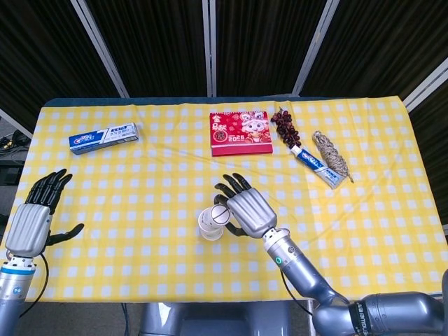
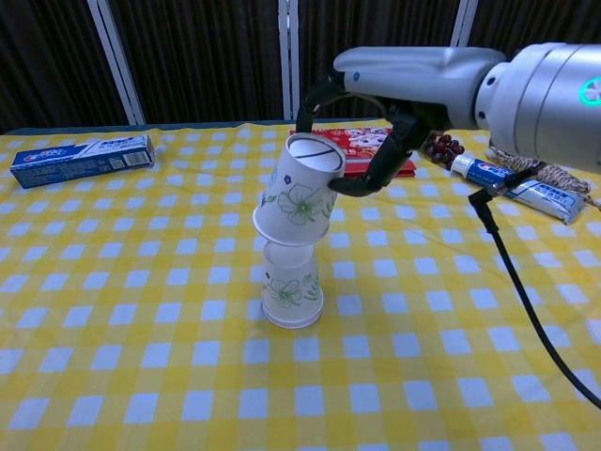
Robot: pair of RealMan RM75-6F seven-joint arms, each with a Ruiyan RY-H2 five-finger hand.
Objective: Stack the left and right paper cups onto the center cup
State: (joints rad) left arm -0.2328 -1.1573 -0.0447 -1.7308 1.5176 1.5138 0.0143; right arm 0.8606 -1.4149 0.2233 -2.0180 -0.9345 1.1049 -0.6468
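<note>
Right hand (image 2: 376, 141) grips the upside-down cup (image 2: 295, 191) tilted just above the center cup (image 2: 290, 287), lining up its mouth. Left hand (image 1: 31, 220) hangs empty, fingers spread.
</note>
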